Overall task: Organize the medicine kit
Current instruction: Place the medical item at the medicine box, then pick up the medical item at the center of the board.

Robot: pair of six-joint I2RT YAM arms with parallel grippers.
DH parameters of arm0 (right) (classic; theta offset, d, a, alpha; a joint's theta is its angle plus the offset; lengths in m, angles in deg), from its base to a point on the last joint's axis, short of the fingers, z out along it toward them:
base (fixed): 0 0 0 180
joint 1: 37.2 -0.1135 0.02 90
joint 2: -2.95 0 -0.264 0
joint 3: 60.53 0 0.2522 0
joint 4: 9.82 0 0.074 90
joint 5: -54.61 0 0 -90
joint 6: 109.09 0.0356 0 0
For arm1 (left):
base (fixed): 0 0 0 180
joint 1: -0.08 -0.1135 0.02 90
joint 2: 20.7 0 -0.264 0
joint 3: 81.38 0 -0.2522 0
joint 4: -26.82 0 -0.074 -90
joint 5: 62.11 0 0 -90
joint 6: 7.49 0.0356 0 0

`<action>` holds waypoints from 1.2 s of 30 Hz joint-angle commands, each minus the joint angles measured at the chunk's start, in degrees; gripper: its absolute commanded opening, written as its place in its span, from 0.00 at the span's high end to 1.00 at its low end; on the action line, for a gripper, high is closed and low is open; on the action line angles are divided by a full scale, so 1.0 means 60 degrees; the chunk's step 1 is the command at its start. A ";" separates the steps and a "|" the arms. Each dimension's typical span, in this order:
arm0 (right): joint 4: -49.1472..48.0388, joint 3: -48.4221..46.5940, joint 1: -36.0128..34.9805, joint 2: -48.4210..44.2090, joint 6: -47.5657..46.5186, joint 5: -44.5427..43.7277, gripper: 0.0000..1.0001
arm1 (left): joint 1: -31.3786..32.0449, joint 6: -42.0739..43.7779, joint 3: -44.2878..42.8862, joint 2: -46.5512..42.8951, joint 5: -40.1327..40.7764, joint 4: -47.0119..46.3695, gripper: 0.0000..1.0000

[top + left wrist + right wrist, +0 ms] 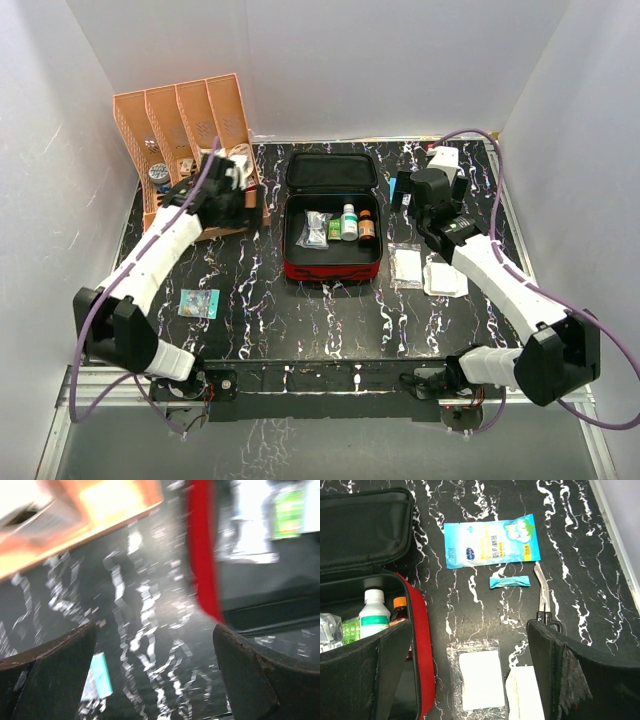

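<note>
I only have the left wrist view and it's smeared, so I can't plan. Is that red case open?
Observer: Yes. The medicine kit lies open with its lid back. A white bottle and an orange-capped bottle stand inside.
Operator: Is anything lying outside it on the right?
Observer: Two white pads, one in a clear bag, lie beside its right wall.
</note>
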 commanded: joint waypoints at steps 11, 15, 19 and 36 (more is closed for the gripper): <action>-0.0614 -0.0572 -0.0176 0.1103 -0.0338 0.0904 0.02 | -0.3287 -0.1136 0.3513 -0.1664 0.0089 0.1050 0.02; -0.0553 -0.0690 -0.0260 0.1252 -0.0344 0.0918 0.02 | -0.4257 -0.2119 0.3544 -0.1002 0.0302 0.1613 0.01; -0.0456 -0.0746 -0.0306 0.1345 -0.0355 0.0890 0.02 | -0.5365 -0.3340 0.4141 -0.0587 0.0130 0.1741 0.01; 0.0004 -0.0534 -0.0711 0.1659 0.0020 0.0810 0.02 | -0.5437 -0.4644 0.5634 -0.0383 -0.0520 0.0698 0.01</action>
